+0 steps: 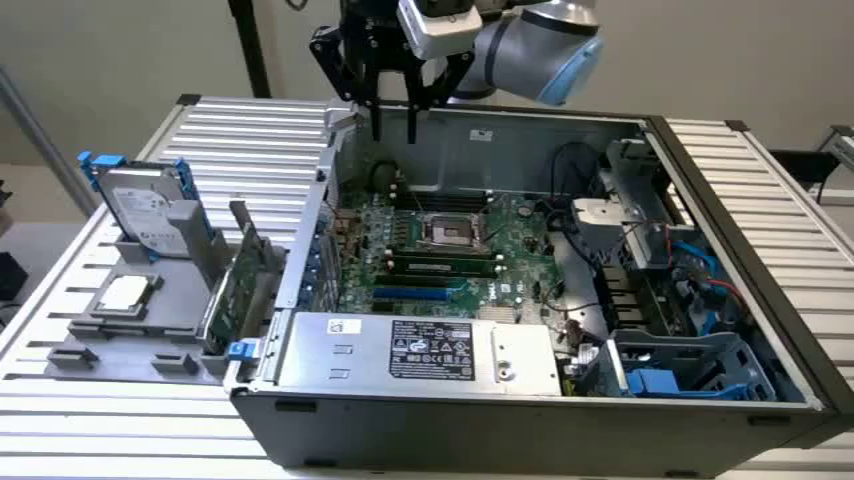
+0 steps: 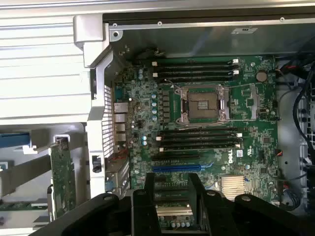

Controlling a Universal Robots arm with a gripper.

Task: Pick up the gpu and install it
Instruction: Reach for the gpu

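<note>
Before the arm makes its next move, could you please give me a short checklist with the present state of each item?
1. The gripper open and empty: ok, jaws apart, nothing between them.
2. The gpu standing on edge in the grey stand: ok.
3. The gripper above the gpu: not ok; it hangs over the far wall of the case.
4. The blue slot on the motherboard free: ok, no card in it.
5. The gpu loose in its stand: cannot tell.
</note>
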